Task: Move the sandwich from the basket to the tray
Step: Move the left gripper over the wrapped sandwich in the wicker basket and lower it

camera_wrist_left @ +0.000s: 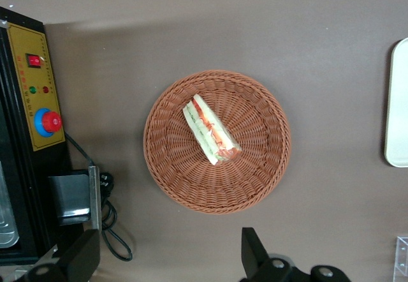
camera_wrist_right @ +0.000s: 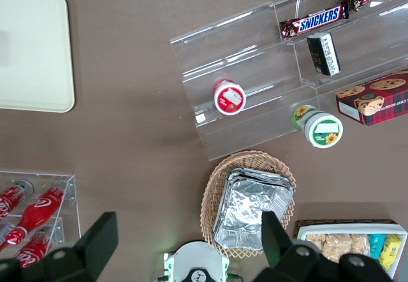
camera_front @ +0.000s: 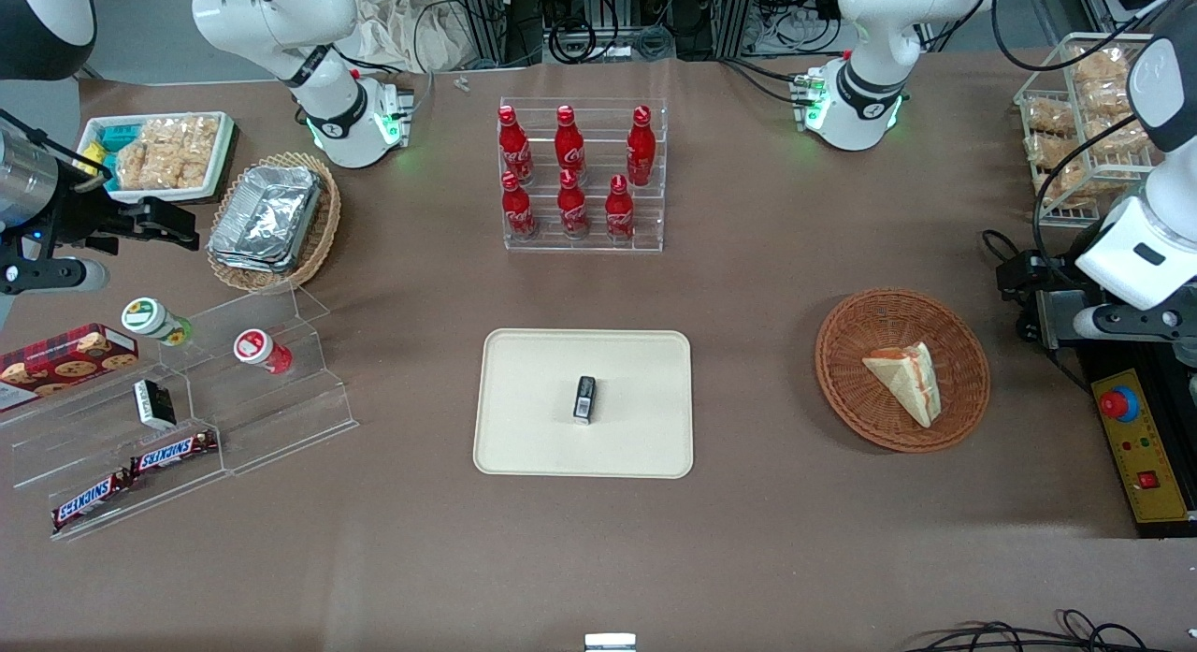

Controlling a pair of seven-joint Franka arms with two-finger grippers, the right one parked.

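Sandwich (camera_front: 905,379) lies in the round reddish basket (camera_front: 963,404), a bit off-centre toward the rim nearest the working arm's end of the table, lying on its side, cut edge with red/green filling visible. Basket sits on the brown table (camera_front: 804,540), well apart from the cream tray (camera_front: 524,446), which sits mid-table nearer the front edge. Tray already carries a small dark packet (camera_front: 584,398) near its centre. The gripper (camera_wrist_left: 169,256) hangs above the table just off the basket's rim, not over the sandwich yet, fingers spread wide and holding nothing. Risks, as I judge them: the wedge is soft and tapered, so a pinch across the thin tip could slip or squash it; a low approach could clip the basket rim and drag the light basket; dropping it mid-tray could land it on the packet, so a bare corner looks safer. Wrist view shows the filling stripes, the wedge's orientation in the basket and the spread fingers; front view barely shows the gripper but gives the whole tray, the packet and the gap to cross.
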